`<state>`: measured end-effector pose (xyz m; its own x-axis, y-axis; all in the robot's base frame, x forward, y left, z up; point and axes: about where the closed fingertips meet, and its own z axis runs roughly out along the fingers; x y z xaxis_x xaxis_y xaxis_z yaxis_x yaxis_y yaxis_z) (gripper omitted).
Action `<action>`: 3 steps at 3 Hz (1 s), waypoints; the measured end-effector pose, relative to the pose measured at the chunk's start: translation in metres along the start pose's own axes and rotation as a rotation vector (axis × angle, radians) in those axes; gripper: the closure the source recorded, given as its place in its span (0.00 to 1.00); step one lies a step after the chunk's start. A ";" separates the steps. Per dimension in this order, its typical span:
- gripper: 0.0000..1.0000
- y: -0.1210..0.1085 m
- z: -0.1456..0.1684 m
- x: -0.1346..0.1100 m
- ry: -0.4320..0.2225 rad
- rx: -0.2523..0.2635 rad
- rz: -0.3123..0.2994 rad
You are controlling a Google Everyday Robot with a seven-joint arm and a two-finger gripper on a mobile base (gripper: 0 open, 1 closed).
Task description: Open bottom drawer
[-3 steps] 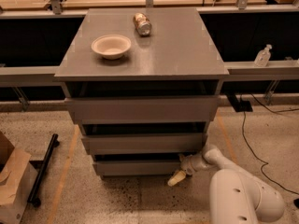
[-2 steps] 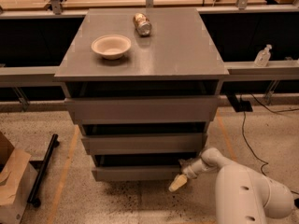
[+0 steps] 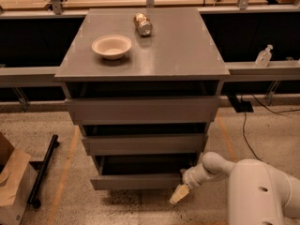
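**Cabinet.** Grey three-drawer cabinet with a flat slab top [image 3: 178, 55], in the middle of the scene on a speckled floor.

**Robot arm.** White, rounded arm [image 3: 262, 191] at the near right. It reaches left towards the foot of the cabinet.

**Upper drawers.** Widest grey drawer front [image 3: 140, 110] at the top, mid-width grey drawer front [image 3: 143, 144] below it. Neither belongs to the task.

**Bottom drawer.** Plain grey, handle-less slab front [image 3: 136, 182], lowest and narrowest-looking of the three.
- Its long axis runs left to right, with a dark gap above it.
- The gap suggests it is out a little way, but not fully.

**Gripper.** Cream-tipped two-finger gripper [image 3: 180, 194], low at the near right end of the bottom drawer's front, tip angled down and left.
- It lies just beside the front's right corner, and touching cannot be confirmed.
- How wide it stands, and whether it has hold of anything, cannot be told.
- The drawer lies left of and just beyond the gripper, so any pull must come towards the near side, square to the front.

**Small items.** Cream bowl [image 3: 111, 46] and a metal can lying on its side [image 3: 142, 24], both on the cabinet top.
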<state>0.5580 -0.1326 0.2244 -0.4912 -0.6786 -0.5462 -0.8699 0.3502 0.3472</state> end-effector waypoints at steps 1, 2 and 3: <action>0.00 0.001 0.001 0.001 0.001 -0.002 0.000; 0.00 -0.006 0.009 0.005 -0.025 -0.025 0.010; 0.00 -0.005 0.017 0.016 -0.028 -0.059 0.042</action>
<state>0.5536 -0.1346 0.2008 -0.5286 -0.6454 -0.5515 -0.8451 0.3388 0.4135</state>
